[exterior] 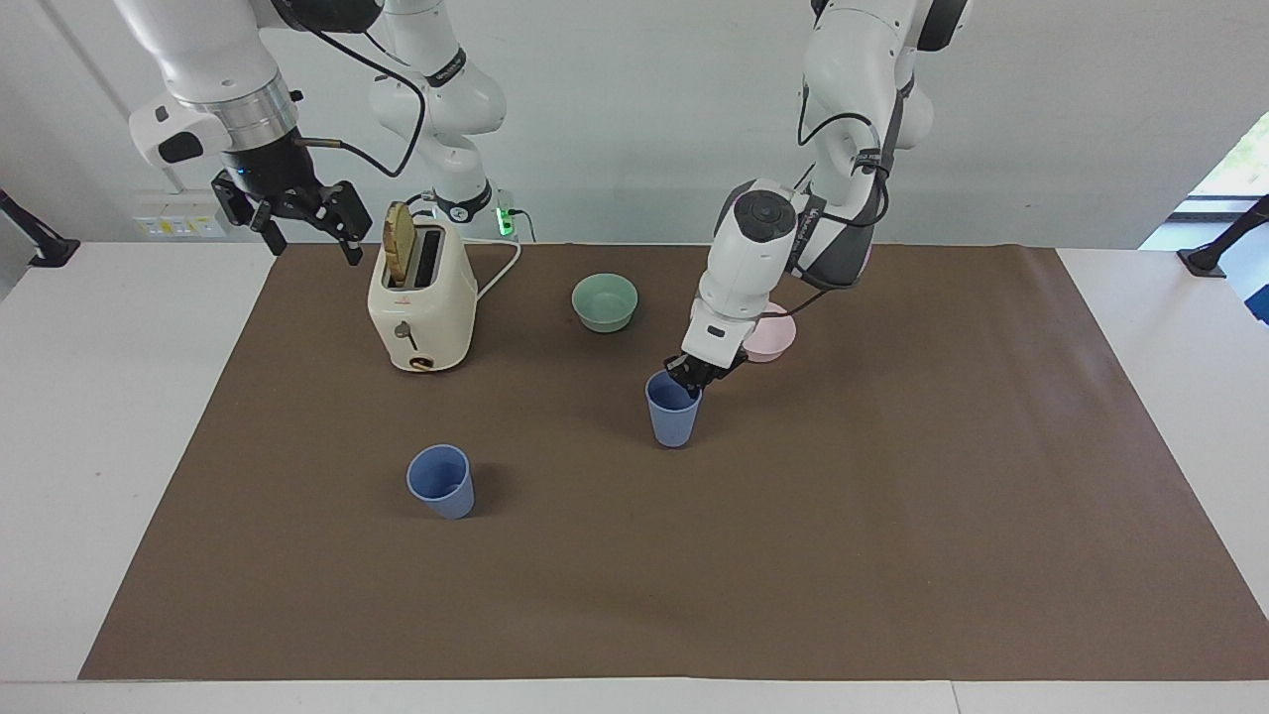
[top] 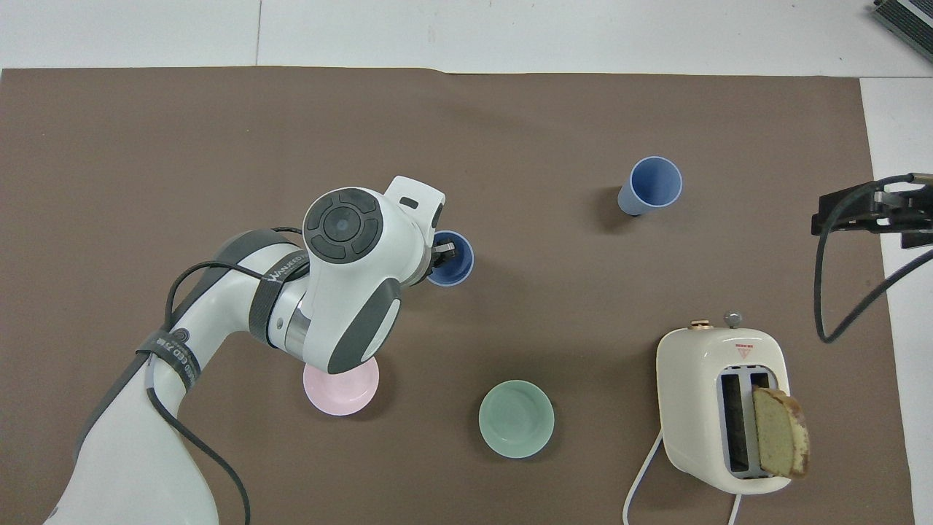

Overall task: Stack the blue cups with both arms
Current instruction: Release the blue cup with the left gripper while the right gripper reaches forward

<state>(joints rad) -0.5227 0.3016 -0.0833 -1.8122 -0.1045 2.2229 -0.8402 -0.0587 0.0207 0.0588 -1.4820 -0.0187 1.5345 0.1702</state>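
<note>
- We see the left gripper [exterior: 691,377] pinching the rim of one blue cup [exterior: 673,419], which hangs upright just above the brown mat [exterior: 892,516].
- A pink bowl [exterior: 771,342] lies just beside that gripper, toward the robots (the arm partly covers it).
- A green bowl [exterior: 605,301] sits near it, toward the right arm's end.
- The second blue cup [exterior: 441,481] stands well apart from the left gripper, farther from the robots.
- The right gripper [exterior: 297,220] waits, fingers spread, in the air beside a toaster [exterior: 421,307].
</note>
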